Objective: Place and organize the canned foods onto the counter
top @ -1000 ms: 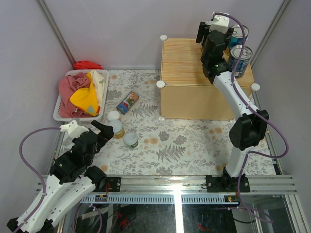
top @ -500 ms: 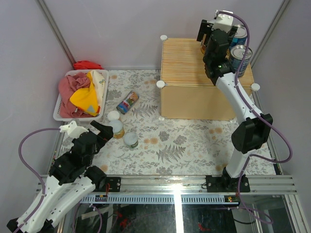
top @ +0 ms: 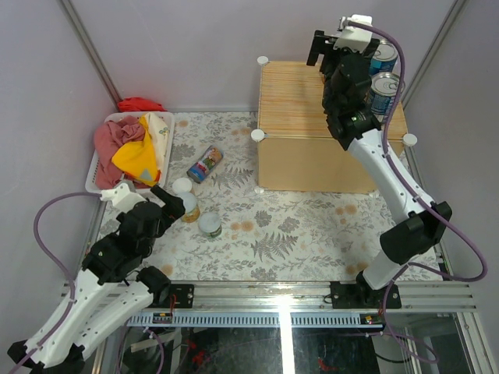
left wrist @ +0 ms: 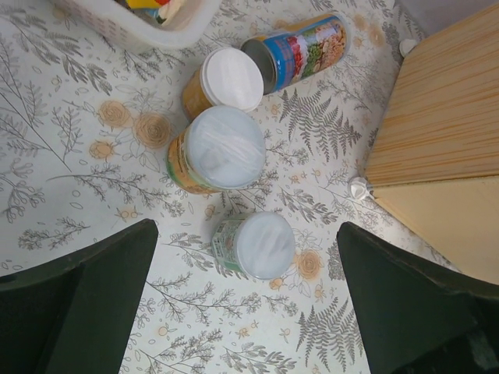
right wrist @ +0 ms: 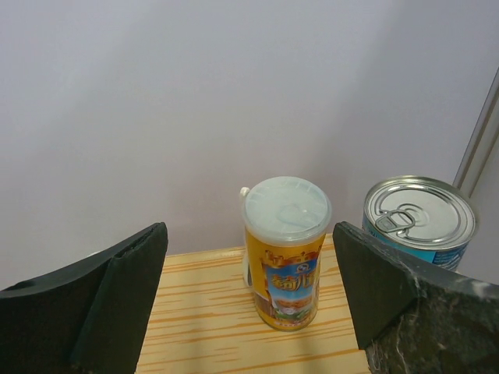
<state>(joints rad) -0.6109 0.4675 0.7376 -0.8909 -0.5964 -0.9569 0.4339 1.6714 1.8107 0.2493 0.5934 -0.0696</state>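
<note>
White arm links (top: 374, 160), black joints (top: 407, 235); purple cables (top: 37, 238) (looped loosely), dark tool fingers (left wrist: 78, 304)

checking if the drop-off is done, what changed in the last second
The right gripper opened, let go of the yellow jar, now standing free on the counter beside a blue tin, and drew up and back. The left gripper, open, edged forward toward the table cans. Those cans and the basket stayed put.

Pale lilac walls (top: 179, 54) closing in on three sides, grey posts (top: 83, 39) running up the corners, fern-patterned table cover (top: 304, 234) lying flat, aluminium rail (top: 257, 291) edging it, bright streak (top: 290, 343), perhaps lamplight, glinting below.
</note>
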